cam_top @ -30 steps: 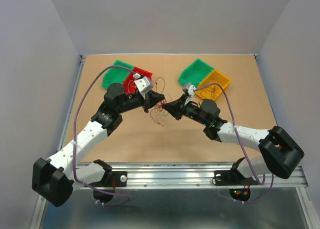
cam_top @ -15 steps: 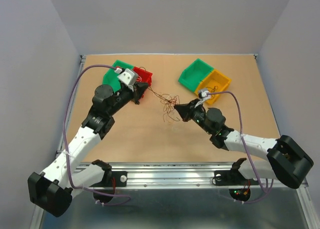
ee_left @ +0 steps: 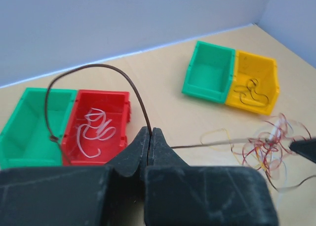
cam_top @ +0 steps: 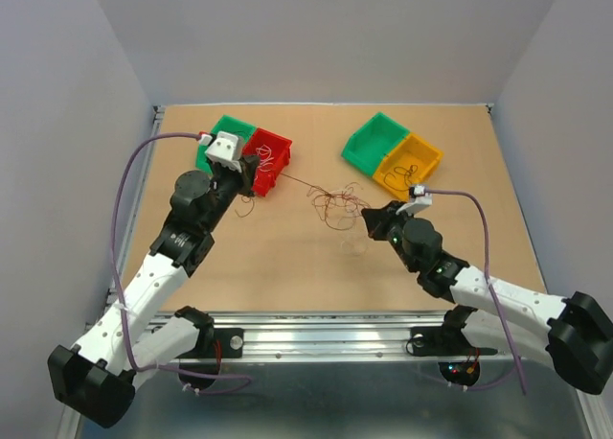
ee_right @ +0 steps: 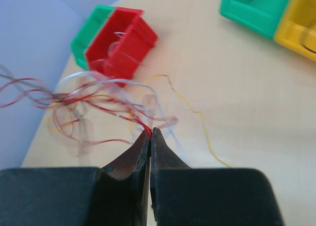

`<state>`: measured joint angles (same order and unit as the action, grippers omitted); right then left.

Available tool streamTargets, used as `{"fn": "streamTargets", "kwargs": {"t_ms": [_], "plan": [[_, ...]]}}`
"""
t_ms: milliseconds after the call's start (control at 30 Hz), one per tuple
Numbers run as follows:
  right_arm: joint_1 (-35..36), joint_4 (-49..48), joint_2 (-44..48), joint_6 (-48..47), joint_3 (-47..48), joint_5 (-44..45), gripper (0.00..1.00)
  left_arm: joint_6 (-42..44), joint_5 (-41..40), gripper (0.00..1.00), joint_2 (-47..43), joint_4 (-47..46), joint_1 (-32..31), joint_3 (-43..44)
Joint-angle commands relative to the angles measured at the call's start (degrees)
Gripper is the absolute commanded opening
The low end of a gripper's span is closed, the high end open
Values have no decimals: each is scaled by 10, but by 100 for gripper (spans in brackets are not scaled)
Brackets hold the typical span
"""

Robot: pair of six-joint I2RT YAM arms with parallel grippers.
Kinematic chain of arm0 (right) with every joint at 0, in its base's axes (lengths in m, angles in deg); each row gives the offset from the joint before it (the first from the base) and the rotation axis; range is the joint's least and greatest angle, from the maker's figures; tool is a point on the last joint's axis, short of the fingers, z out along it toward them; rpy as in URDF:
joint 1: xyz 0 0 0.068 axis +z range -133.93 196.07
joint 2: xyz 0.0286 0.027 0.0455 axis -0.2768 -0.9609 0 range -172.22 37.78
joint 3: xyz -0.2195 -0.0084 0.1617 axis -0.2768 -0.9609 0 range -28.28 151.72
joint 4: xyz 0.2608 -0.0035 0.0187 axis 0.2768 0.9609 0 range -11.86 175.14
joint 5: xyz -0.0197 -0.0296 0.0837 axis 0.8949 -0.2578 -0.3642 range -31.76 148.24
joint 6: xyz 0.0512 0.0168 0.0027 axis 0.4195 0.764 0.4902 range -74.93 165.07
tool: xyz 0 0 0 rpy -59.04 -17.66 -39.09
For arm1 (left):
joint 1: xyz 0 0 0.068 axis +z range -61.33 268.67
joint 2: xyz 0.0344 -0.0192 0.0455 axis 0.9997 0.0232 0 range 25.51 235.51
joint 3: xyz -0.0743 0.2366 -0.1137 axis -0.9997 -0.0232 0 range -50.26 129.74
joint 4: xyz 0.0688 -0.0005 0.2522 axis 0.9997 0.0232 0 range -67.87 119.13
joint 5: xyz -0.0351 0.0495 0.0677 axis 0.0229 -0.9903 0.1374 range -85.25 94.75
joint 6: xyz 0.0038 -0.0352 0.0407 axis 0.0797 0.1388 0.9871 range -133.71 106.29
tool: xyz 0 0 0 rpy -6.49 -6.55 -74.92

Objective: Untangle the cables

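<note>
curly clump (cam_top: pixel 337 206) stretched wider | left jaws pinch thin brown wire (ee_left: pixel 98 65) | right jaws pinch red wire (ee_right: pixel 139 123)

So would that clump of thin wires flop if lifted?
Probably springy, not limp: the brown wire arches up unsupported from the left jaws. Likely very light, being hair-thin. The clump would probably drag along together, its loops interlocked.

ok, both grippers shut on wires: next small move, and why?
Probably draw the left gripper away from the tangled clump of thin red and brown wires. It pinches a thin brown wire running straight into that clump, while the right gripper pins a red strand, so the brown one may slide free.
</note>
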<state>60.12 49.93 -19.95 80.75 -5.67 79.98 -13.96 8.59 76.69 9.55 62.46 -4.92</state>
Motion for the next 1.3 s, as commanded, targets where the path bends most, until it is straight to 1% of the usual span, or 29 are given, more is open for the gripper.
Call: {"fn": "streamTargets", "kwargs": {"t_ms": [0,33,67,100,133,167,233,267,333,367,400,433,467,500,567,600,633,700,767,800,833,967,1100,1200,1233,1267], "plan": [[-13,152,22,-7,-45,97,4,25,-104,0,-47,-91,22,11],[-13,142,32,-27,-46,62,6,28,-56,0,-50,-95,22,5],[-13,134,37,-34,-47,46,6,31,-12,0,-49,-97,22,2],[-12,108,44,-55,-52,12,7,38,50,0,-47,-97,22,0],[-12,108,51,-67,-59,-17,8,39,80,0,-43,-98,22,-1],[-12,64,57,-79,-65,-47,13,45,107,0,-40,-97,21,-2],[-13,17,77,-99,-79,-125,20,48,162,0,-31,-97,20,-2],[-13,9,84,-103,-81,-139,28,51,175,0,-28,-95,20,-2],[-12,3,102,-116,-80,-158,31,53,195,0,-27,-92,20,-1],[-13,3,105,-120,-80,-153,36,53,196,0,-28,-91,20,-1],[-13,3,110,-125,-81,-155,41,54,200,0,-30,-91,20,-1],[-13,3,119,-138,-80,-161,60,55,216,0,-34,-90,20,-2],[-13,3,121,-141,-79,-164,69,56,226,0,-35,-90,19,-3],[-12,-4,123,-145,-79,-165,76,58,238,0,-38,-89,19,-3],[-13,-26,116,-164,-77,-183,85,61,272,0,-39,-86,19,-3],[-13,-35,110,-170,-69,-199,86,62,281,0,-39,-85,19,0],[-13,-48,100,-186,-62,-238,86,64,298,0,-38,-81,18,1],[-13,-58,59,-210,-33,-294,87,68,310,0,-39,-78,18,1],[-13,-69,25,-235,-12,-324,87,68,312,0,-41,-77,18,1],[-13,-85,-40,-248,23,-359,85,68,295,0,-41,-76,18,2],[-12,-91,-41,-248,23,-359,84,68,295,0,-41,-76,17,2],[-12,-141,-121,-239,63,-402,82,61,283,0,-33,-77,14,9],[-12,-182,-192,-233,105,-422,89,60,288,0,-26,-77,6,15],[-12,-187,-243,-232,144,-424,89,61,284,0,-20,-77,-1,16],[-12,-189,-265,-231,152,-422,84,61,283,0,-20,-77,-2,17],[-12,-193,-273,-230,158,-424,76,61,283,0,-20,-76,-3,17]]}}
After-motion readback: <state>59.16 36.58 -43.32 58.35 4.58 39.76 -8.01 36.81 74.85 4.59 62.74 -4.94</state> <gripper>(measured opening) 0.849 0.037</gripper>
